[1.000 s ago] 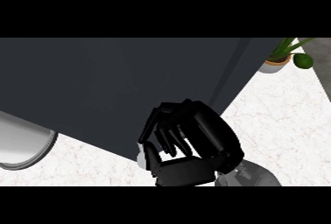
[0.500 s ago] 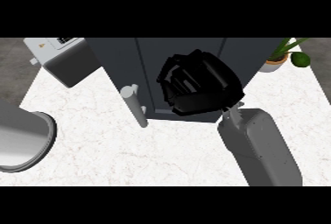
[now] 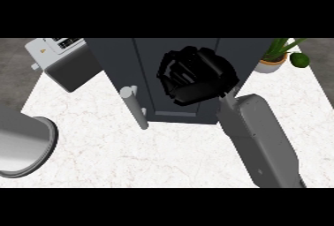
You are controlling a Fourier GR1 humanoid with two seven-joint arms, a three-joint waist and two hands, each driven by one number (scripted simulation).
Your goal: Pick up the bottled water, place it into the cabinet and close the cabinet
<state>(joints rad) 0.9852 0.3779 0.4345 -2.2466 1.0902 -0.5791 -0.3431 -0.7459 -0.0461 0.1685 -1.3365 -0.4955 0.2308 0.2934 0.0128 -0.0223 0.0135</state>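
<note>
Though the bottled water is the task's thing, it shows nowhere: can't tell if it sits behind the cabinet front or inside the hand's curl, so its long axis & heading can't be read either.

Counts: 1 cabinet (image 3: 117, 57), 1 handle (image 3: 135, 108), 1 hand, 1 forearm, 1 cylinder, 1 appliance, 1 potted plant.

The cabinet is dark and stands at the table's (image 3: 163, 154) far edge, about mid. Its silver bar handle sticks out at the lower left of the front, with its long axis upright. The front panels look flush, but can't say for sure.

The right hand (image 3: 195, 79) is up against the cabinet front, right of the handle and apart from it. Its fingers are curled in tight, w/ nothing seen in them. It blocks a good part of the front. The right forearm (image 3: 257, 137) runs back to the near right edge.

A grey-white cylinder stands at the near left edge.

A grey appliance (image 3: 62, 66) is at the far left corner, just beside the cabinet. The potted plant (image 3: 279, 55) is at the far right corner.
</note>
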